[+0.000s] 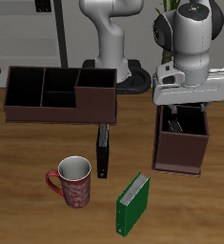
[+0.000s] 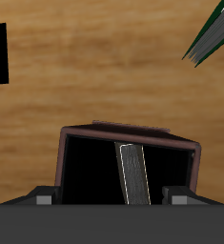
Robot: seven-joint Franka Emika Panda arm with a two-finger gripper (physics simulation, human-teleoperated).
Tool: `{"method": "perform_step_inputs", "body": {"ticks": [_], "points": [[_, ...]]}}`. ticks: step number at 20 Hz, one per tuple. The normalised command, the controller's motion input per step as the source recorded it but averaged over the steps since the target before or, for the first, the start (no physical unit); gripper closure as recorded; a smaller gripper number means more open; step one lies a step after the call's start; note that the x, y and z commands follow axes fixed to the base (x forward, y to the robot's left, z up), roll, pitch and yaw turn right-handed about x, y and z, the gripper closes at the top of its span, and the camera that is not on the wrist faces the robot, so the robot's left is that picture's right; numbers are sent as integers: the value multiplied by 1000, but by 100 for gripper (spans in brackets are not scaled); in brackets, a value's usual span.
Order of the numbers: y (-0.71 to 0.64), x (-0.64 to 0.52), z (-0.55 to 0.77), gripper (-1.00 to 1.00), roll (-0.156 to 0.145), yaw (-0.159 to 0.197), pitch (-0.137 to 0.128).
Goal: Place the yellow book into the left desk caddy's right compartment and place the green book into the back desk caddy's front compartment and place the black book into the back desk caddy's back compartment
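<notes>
The thin grey-tan yellow book [image 2: 132, 173] stands upright in the caddy [image 2: 80, 135] below the gripper [image 1: 183, 107]; the fingers are parted.

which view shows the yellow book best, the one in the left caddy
The wrist view: it looks straight down into the left desk caddy, where the yellow book stands as a pale upright strip. In the exterior view it is only partly visible.

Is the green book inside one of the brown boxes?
No, the green book stands on the bare table near the front edge, beside the mug and outside both caddies.
</notes>
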Motion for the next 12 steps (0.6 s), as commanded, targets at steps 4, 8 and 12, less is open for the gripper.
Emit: {"method": "perform_step_inputs", "body": {"ticks": [4,8,12], "points": [[-43,-46,73,-100,9,-1,-12],[-35,-211,331,-100,21,27,-47],[-194,-90,348,-100,4,30,-44]]}}
